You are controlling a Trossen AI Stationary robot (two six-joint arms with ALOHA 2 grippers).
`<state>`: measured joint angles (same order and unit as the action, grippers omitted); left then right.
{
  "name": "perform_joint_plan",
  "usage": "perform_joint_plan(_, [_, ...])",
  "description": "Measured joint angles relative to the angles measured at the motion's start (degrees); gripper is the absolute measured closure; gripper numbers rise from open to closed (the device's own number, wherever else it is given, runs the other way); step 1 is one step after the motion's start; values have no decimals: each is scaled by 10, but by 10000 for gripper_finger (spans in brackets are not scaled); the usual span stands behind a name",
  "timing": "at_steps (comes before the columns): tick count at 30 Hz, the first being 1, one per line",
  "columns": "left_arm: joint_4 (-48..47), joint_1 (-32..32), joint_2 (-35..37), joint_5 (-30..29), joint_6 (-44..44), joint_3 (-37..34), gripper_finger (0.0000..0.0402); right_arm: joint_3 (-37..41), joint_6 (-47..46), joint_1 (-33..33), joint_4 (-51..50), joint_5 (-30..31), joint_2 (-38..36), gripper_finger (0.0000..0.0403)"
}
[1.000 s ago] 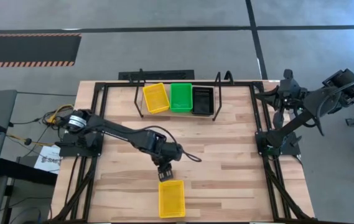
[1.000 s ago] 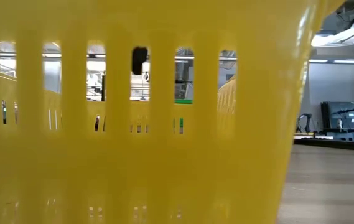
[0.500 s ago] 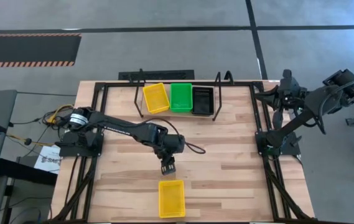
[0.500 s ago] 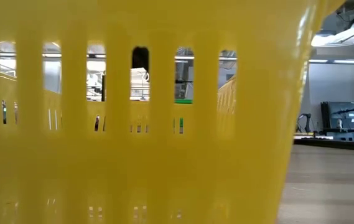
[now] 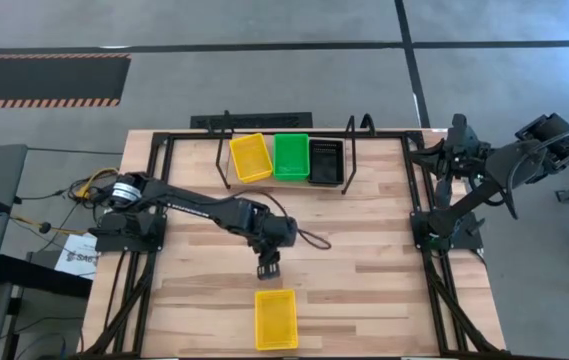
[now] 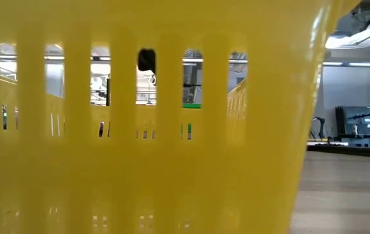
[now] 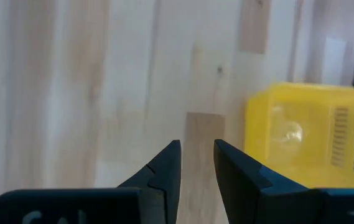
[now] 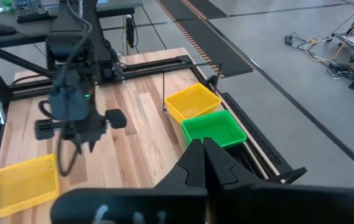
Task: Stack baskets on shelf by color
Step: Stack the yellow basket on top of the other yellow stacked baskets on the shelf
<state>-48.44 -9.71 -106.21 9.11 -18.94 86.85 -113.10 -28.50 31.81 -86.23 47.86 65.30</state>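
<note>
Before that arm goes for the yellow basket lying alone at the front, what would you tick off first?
1. Loose yellow basket sits flat near the table's front edge, nothing on it: ok.
2. Left pincer is empty, fingers slightly parted: ok.
3. Left pincer is over the basket: not ok, it hangs over bare wood just short of it.
4. Shelf already carries a yellow basket, a green basket and a black basket side by side, so the yellow spot is plain: ok.
5. Right pincer is shut and parked at the table's right edge, clear of the path: ok.
6. Gap wide enough for the basket wall: cannot tell.
</note>
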Motion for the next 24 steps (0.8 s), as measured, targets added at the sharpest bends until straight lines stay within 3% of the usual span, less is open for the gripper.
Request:
perform_joint_plan(9, [0, -61, 0, -21, -56, 0, 313, 0, 19, 0, -1, -19, -1, 401])
perform_joint_plan(16, [1, -101, 0, -25, -131, 0, 259, 0, 33, 0, -1, -30, 0, 401])
perform_joint_plan(24, [4, -139, -2, -60, -134, 0, 222, 0, 37, 0, -1, -31, 0, 401])
